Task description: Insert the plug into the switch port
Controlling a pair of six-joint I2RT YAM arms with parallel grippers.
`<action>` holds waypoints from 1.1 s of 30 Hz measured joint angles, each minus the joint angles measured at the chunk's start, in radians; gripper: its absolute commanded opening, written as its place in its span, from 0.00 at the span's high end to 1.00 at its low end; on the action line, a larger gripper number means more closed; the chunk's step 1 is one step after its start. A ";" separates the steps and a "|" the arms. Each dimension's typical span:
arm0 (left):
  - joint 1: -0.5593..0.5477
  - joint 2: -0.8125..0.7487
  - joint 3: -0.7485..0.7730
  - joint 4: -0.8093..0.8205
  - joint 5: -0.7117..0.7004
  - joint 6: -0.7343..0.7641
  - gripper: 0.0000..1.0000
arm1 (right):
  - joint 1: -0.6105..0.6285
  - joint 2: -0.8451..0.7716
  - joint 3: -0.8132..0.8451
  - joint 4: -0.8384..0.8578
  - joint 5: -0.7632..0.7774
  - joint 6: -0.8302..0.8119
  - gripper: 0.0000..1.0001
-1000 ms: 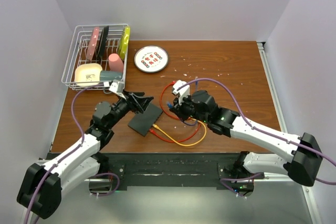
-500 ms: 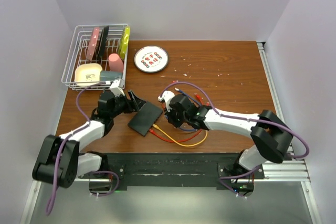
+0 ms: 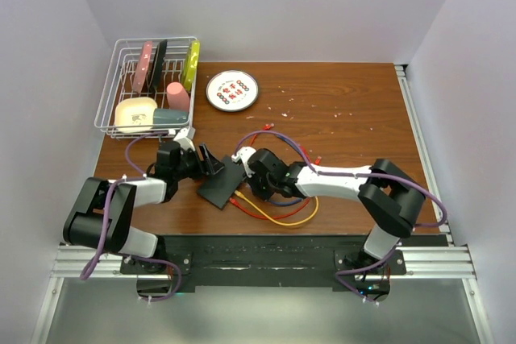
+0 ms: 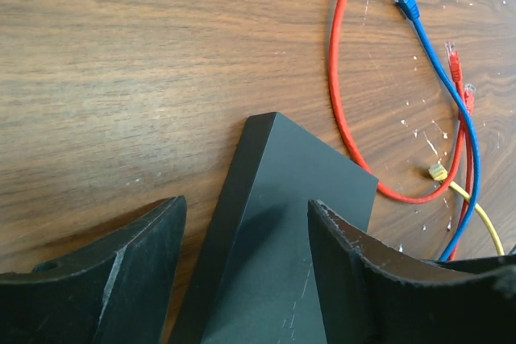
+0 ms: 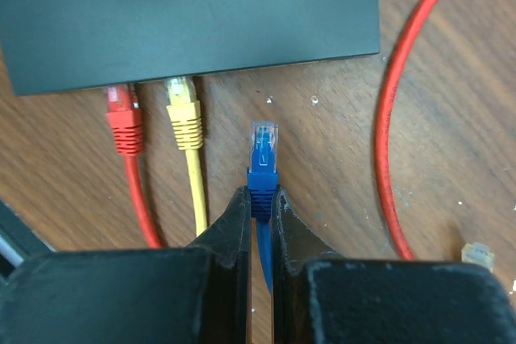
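Print on the white plate (image 3: 232,90), top centre, is too small to read. Black switch (image 3: 223,182) lies flat on the tabletop (image 3: 347,110), centre-left of the top view. Left gripper (image 4: 246,209) fingers are spread, straddling its corner. Right gripper (image 5: 260,196) fingers pinch the blue plug (image 5: 264,151) by its boot, tip just short of the port edge, right of the seated yellow plug (image 5: 183,106) and red plug (image 5: 121,110). Loose red cable (image 5: 395,118) curves at right; dish rack (image 3: 109,94) upper left.

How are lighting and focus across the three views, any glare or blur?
Top view: even, soft light, sharp, no glare. Left wrist: wood grain crisp, mild sheen on the switch, near fingers softer. Right wrist: blue plug sharp, dark fingers softer.
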 measured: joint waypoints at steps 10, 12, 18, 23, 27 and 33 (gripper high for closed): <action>0.000 0.021 -0.001 0.026 0.026 0.001 0.39 | 0.004 0.071 0.043 -0.024 0.003 0.004 1.00; 0.000 0.023 -0.002 0.027 0.028 0.001 0.41 | 0.008 0.071 0.046 -0.025 0.003 0.005 1.00; 0.000 0.029 -0.003 0.031 0.037 0.000 0.43 | 0.015 0.082 0.058 -0.026 0.003 0.007 1.00; 0.000 0.037 -0.006 0.044 0.048 0.000 0.44 | 0.020 0.082 0.060 -0.026 0.007 0.009 1.00; 0.000 0.039 -0.008 0.048 0.051 0.000 0.45 | 0.021 0.085 0.063 -0.026 0.008 0.010 1.00; 0.000 0.041 -0.008 0.049 0.054 0.000 0.46 | 0.022 0.111 0.089 -0.024 0.009 0.011 1.00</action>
